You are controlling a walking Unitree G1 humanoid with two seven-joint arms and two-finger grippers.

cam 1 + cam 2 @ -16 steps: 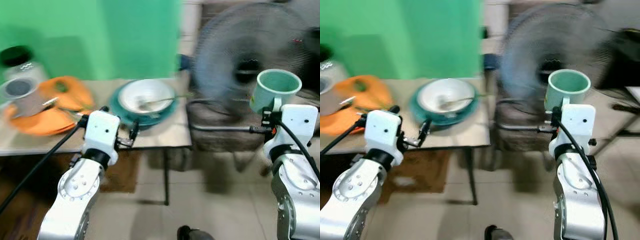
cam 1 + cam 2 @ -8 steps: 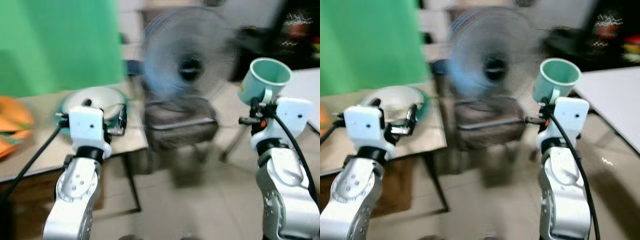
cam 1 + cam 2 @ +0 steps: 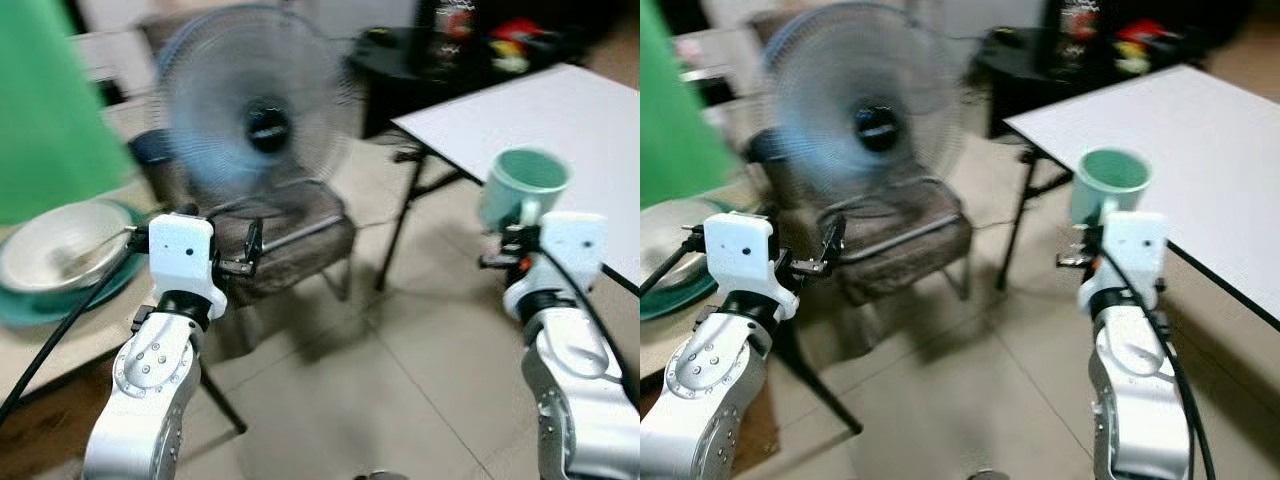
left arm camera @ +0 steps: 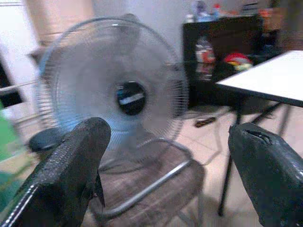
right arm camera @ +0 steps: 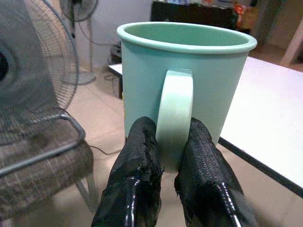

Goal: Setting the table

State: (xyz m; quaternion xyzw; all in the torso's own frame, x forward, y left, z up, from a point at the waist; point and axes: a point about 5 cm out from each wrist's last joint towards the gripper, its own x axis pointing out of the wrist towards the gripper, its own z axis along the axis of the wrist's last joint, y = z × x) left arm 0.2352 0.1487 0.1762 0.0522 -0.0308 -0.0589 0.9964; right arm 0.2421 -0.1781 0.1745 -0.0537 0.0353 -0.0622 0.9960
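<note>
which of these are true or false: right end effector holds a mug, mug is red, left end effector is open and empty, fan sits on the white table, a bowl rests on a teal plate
1. The right end effector holds a mug: true; it pinches the handle.
2. The mug is red: false; it is pale green.
3. The left end effector is open and empty: true.
4. The fan sits on the white table: false; it stands on a chair.
5. A bowl rests on a teal plate: true.

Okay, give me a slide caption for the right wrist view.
Right claw pinching the handle of an upright mint-green mug, white table just beyond it.
</note>
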